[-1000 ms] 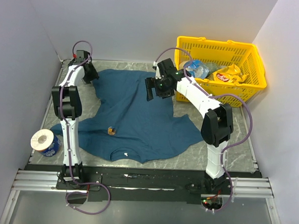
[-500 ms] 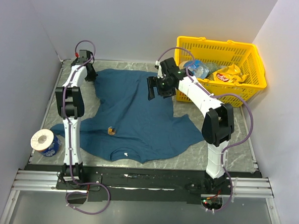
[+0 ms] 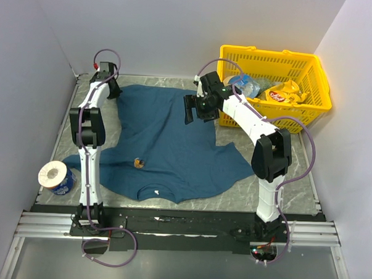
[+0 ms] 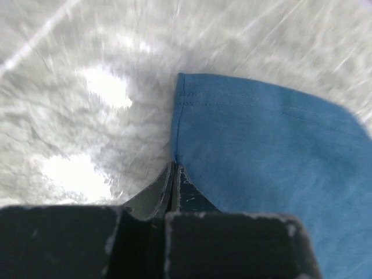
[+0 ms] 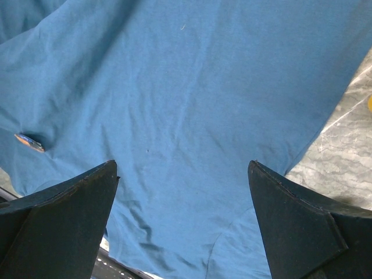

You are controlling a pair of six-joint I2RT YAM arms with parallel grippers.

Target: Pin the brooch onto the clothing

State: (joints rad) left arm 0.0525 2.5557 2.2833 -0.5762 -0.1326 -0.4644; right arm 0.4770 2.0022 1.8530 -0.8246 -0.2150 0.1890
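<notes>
Well, close to me the shirt (image 3: 167, 145) lies spread out flat on the desk (image 3: 233, 191), with its neck end near the front. A white roll (image 3: 55, 176) sits just beside its left sleeve. A bit further in, the brooch (image 3: 137, 163) rests on the shirt, left of the middle and not far from the neck. No gripper is touching it. I cannot tell if its pin is through the cloth yet.

Further back, the right gripper (image 5: 182, 165) hangs over the far part of the shirt with its fingers wide apart and nothing in them. From its own camera the brooch shows small, off to one side.

At the far left corner, the left gripper (image 4: 175, 168) has its fingers pressed together right at the shirt's hem. I cannot tell if any cloth is pinched between them. The yellow basket (image 3: 311, 95) stands at the far right.

I think the brooch comes next, and both grippers are well away from it. The right one should come back over it and drop straight down. It should then close softly, because the brooch is tiny and could slip or drag the cloth into folds. The left one could keep the shirt flat.
</notes>
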